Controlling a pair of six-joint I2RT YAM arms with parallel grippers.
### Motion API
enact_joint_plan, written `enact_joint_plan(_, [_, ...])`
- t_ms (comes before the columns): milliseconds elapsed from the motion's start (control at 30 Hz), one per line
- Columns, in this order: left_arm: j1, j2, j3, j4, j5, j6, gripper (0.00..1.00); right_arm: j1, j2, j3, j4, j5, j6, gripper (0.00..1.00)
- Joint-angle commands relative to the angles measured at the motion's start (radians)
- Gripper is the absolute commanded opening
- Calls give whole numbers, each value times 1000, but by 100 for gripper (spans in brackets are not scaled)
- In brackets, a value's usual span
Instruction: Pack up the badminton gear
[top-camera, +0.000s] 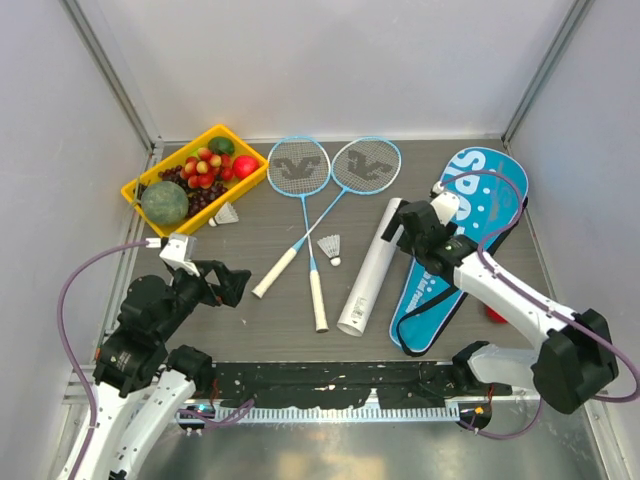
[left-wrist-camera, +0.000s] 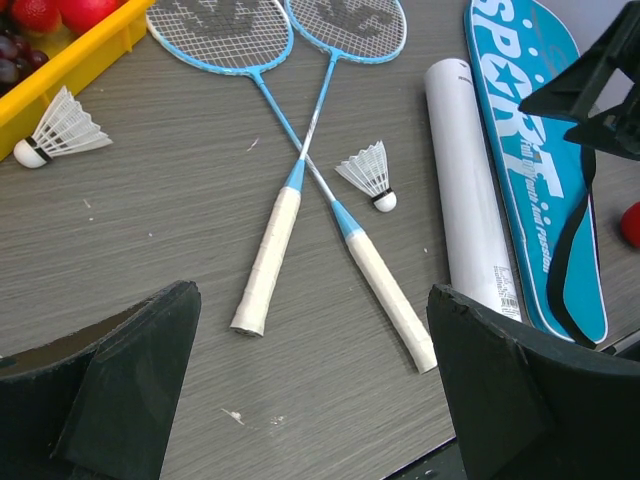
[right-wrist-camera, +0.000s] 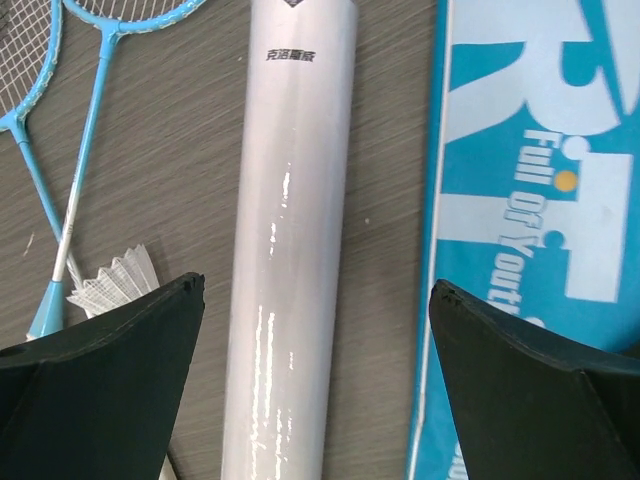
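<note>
Two light-blue rackets (top-camera: 298, 165) lie crossed mid-table, white handles (left-wrist-camera: 268, 262) towards me. One shuttlecock (top-camera: 330, 246) lies beside the crossed shafts, and shows in the left wrist view (left-wrist-camera: 370, 175). The other (top-camera: 227, 214) lies by the yellow tray (left-wrist-camera: 58, 128). The white tube (top-camera: 370, 268) lies right of the rackets, and the blue SPORT bag (top-camera: 470, 220) lies right of it. My left gripper (top-camera: 236, 286) is open and empty, high over bare table short of the handles (left-wrist-camera: 310, 295). My right gripper (top-camera: 405, 240) is open above the tube (right-wrist-camera: 290, 230), its jaws spanning the tube and the bag's edge (right-wrist-camera: 520, 200).
A yellow tray (top-camera: 140, 190) of fruit stands at the back left. A loose red apple (top-camera: 495, 315) lies right of the bag's near end. Grey walls close in the back and sides, and a black rail (top-camera: 330, 385) runs along the near edge.
</note>
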Motion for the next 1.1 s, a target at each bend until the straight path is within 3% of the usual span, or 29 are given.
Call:
enact_joint_plan(0, [4,-20,-8,20,4,-7,100,-48,78,9,174,-183,-20,98])
enact_joint_plan(233, [4,-20,-9,20,5,-7,99,-51,263,68,147,-203,29,96])
enact_joint_plan(467, [4,-15,-11,21,13,-5,99,-57,405,71,245,-295,0,100])
enact_joint_plan(633, [4,-15,-9,20,19,-8,99,-61,425,40,314,-357,-15,83])
enact_joint_plan(667, [4,-13,-9,16,25,-10,98,-61,413,28,317,-354,-17,77])
enact_joint_plan(867, [4,10,6,10,31,-56,97,-61,289,-11,325,-335,-73,57])
enact_joint_plan(1067, [4,86,87,-2,160,-163,96,-58,119,-89,379,-429,-185,53])
